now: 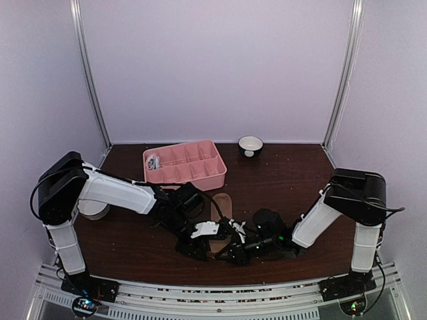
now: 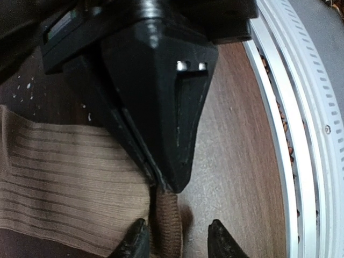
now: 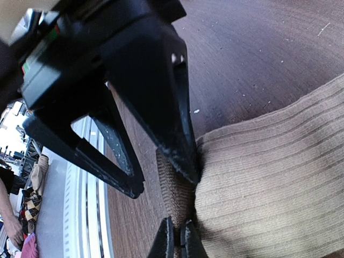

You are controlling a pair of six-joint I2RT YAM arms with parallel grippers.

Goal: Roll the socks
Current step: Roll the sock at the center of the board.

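So the tan-brown sock (image 1: 222, 205) is lying flat on the desk (image 1: 287, 173), about mid-width and closer to the near edge. It runs lengthwise from that edge toward the far one. Both arms are bent in low over its near end, and in the top view they're crowded together there, so the wrist cams are way more useful.

The right tool (image 3: 177, 242) is together, clamped on a narrow pinched-up ridge of the sock's ribbed fabric. From its own cam you can see the two tips squeezed tight with the brown fold caught between them. The rest of the sock spreads out flat to one side.

The left tool (image 2: 180, 243) is apart. Its fingers (image 2: 137, 242) sit on either side of that same ridge. The fold is right up against one finger, and there's bare wood showing between it and the other. It isn't gripping anything as far as I can tell. The two tools are just beside each other, nearly nose to nose over the fold.

Other stuff on the desk:
- A pink compartmented tray (image 1: 193, 181) sits toward the far edge, left of centre. There's something small and pale in its left end compartment, but I can't make out what.
- A little dark bowl (image 1: 250, 145) with a white inside is just right of the tray, by the far edge.
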